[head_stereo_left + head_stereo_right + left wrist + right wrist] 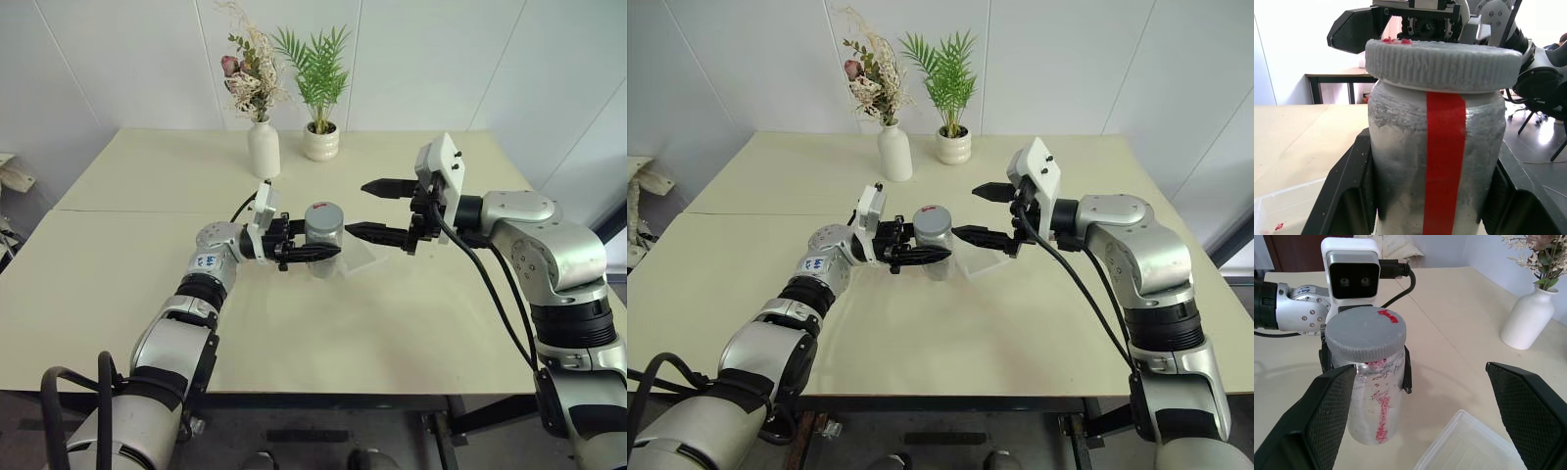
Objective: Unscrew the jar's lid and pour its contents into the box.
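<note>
Left end effector [312, 253] grips the jar [323, 240], lid [323, 215] on, above mid-bench [127, 284]; right end effector [384, 209] spread wide beside it, over the box [1469, 445].

Grey ribbed lid [1365, 334] with red mark; clear jar [1436, 161] bears red stripe.

Both arms have silver-grey rounded shells with black joint bands. Each tool (left tool [312, 253], right tool [376, 208]) carries two black fingers with a cross-hatched pad texture. A white camera housing sits on each wrist. Black cables run along both arms. The left forearm bears a small blue-and-white label.
</note>
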`<action>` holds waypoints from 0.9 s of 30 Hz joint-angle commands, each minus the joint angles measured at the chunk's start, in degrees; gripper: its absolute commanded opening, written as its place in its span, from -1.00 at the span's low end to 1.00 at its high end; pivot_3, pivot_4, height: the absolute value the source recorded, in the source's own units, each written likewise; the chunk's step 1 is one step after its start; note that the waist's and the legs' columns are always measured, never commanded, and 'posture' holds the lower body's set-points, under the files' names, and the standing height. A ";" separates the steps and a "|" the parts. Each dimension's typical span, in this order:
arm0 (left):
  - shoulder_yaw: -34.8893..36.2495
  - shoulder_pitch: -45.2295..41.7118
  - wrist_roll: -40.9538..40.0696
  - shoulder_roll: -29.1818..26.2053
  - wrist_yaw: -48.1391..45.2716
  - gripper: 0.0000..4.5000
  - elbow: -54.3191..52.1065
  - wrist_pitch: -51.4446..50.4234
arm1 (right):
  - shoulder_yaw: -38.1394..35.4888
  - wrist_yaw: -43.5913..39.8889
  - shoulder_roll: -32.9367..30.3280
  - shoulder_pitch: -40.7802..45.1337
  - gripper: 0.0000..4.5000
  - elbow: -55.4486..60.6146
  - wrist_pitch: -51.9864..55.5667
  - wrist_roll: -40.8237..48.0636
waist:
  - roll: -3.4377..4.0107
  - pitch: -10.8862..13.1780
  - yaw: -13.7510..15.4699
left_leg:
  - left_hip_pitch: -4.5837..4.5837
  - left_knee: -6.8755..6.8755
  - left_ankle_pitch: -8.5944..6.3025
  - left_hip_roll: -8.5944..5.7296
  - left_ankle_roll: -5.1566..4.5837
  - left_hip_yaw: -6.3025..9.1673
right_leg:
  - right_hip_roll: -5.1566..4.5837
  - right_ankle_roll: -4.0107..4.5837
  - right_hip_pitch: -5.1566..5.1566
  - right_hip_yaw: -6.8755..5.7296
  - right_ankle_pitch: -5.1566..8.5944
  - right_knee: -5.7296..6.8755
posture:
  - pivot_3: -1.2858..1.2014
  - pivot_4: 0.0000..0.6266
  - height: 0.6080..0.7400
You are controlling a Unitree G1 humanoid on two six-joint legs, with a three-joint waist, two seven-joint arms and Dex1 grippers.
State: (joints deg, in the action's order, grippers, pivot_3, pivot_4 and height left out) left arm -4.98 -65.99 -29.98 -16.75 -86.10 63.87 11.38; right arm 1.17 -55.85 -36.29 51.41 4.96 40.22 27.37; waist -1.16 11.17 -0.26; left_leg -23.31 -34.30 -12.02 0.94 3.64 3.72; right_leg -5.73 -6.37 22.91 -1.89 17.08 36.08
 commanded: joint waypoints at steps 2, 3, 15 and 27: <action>0.98 -0.96 0.09 0.08 -6.40 -0.03 -0.01 0.94 | -2.28 0.87 -0.11 3.26 0.97 2.89 0.52 2.24 | 0.00 0.00 0.00 | 0.00 0.00 0.00 0.00 0.00 0.00 | 0.00 0.00 0.00 0.00 0.00 0.00 | 0.03 -0.52 1.00; 1.00 -1.00 0.16 0.17 -6.40 -0.03 0.08 1.00 | -2.10 1.04 0.18 3.69 0.97 2.87 0.52 2.41 | 0.00 0.00 -0.01 | 0.00 0.00 0.00 0.00 0.00 0.00 | 0.00 0.00 0.00 0.00 0.00 0.00 | 0.03 -0.52 1.00; 1.44 -1.29 0.71 0.80 -6.40 -0.03 0.33 1.44 | -0.48 3.65 6.04 8.21 0.97 1.70 0.15 2.78 | 0.02 0.01 -0.04 | 0.01 0.01 0.00 0.01 0.00 -0.01 | 0.00 0.00 0.01 0.01 0.00 0.03 | 0.03 -0.52 1.00; 1.39 -1.20 0.09 1.42 -6.40 -0.03 -0.59 1.18 | 3.34 4.34 11.57 6.51 0.97 -0.72 -1.21 1.47 | 0.02 0.01 -0.01 | 0.00 -0.01 0.00 0.00 0.00 -0.01 | 0.00 -0.01 0.01 0.02 0.00 0.03 | 0.03 -0.52 1.00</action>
State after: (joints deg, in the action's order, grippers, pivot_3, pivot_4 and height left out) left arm -4.34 -66.00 -29.05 -15.59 -86.10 64.45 12.07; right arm 4.54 -51.60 -24.98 57.70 3.86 40.57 29.04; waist -1.14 11.18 -0.26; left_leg -23.31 -34.30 -12.02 0.94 3.64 3.71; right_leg -5.73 -6.38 22.92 -1.87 17.08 36.11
